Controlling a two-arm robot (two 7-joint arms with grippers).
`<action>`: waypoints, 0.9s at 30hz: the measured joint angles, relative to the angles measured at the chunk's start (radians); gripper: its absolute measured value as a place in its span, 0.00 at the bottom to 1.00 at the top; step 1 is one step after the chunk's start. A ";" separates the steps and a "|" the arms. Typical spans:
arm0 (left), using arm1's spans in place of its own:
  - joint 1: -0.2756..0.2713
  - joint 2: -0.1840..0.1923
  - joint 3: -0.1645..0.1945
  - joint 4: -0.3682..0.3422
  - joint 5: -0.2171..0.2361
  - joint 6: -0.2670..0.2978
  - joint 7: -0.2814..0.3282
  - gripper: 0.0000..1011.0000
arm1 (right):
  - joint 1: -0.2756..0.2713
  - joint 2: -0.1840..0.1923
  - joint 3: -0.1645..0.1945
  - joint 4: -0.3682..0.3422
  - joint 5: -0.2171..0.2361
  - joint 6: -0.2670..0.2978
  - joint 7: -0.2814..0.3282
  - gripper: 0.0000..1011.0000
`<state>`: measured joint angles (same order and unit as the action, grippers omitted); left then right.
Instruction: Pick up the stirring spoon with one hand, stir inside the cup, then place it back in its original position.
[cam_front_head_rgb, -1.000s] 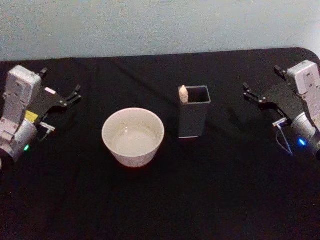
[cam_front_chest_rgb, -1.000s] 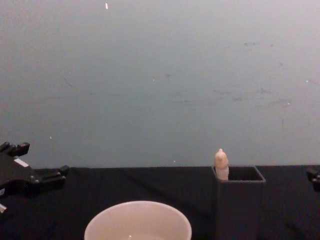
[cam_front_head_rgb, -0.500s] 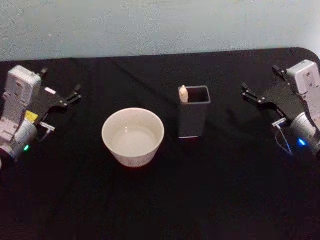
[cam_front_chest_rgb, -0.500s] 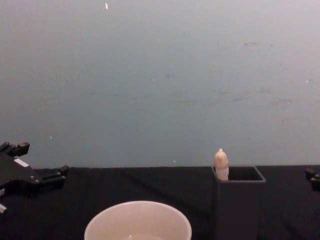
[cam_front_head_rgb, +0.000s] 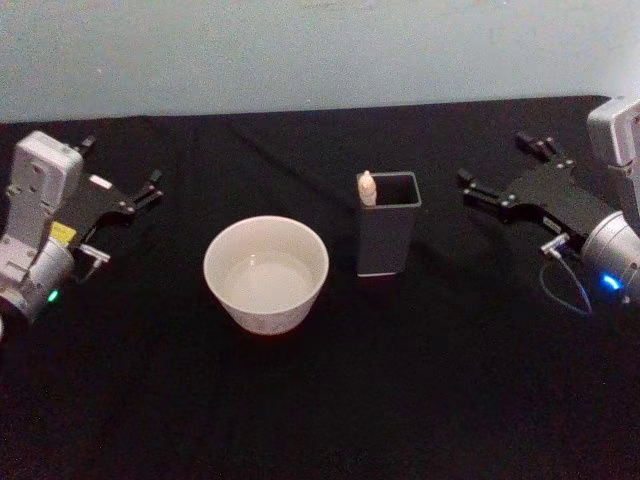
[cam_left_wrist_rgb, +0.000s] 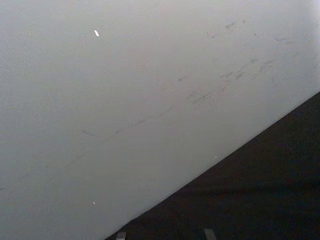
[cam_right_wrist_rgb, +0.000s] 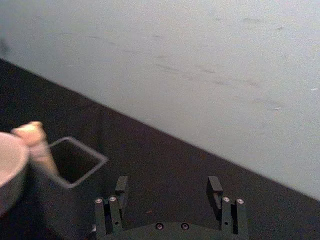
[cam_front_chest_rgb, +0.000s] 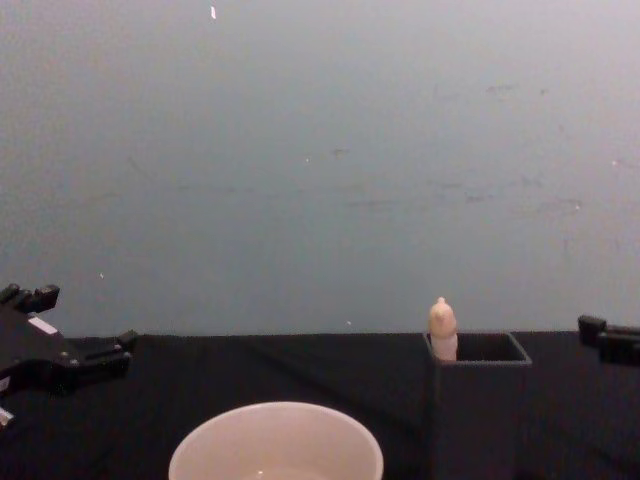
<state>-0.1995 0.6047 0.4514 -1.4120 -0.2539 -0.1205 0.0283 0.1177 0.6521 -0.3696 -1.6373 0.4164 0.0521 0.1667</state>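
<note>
The stirring spoon (cam_front_head_rgb: 367, 188) stood upright at the left side of the dark grey holder (cam_front_head_rgb: 385, 240) (just its cream handle tip showing above the rim), beside the cream-white cup (cam_front_head_rgb: 266, 272) on the black table (cam_front_head_rgb: 420, 400). The right gripper (cam_front_head_rgb: 493, 160) hovered to the holder's right, fingers spread wide and empty. The left gripper (cam_front_head_rgb: 120, 168) sat parked far left, fingers likewise apart.

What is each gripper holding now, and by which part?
Nothing. The left gripper and right gripper are both open and empty; the spoon stands untouched in the holder.
</note>
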 joint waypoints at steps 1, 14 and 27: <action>0.000 0.000 0.000 0.000 0.000 0.000 0.000 0.99 | 0.000 0.000 0.000 0.000 0.000 0.000 0.000 0.99; 0.000 0.000 0.000 0.000 0.000 0.000 0.000 0.99 | -0.041 0.030 0.010 -0.111 0.077 0.070 0.181 0.99; 0.000 0.000 0.000 0.000 0.000 0.000 0.000 0.99 | 0.013 -0.055 -0.040 -0.070 0.043 0.093 0.244 0.99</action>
<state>-0.1995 0.6047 0.4514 -1.4119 -0.2539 -0.1205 0.0283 0.1310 0.5967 -0.4100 -1.7076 0.4592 0.1451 0.4105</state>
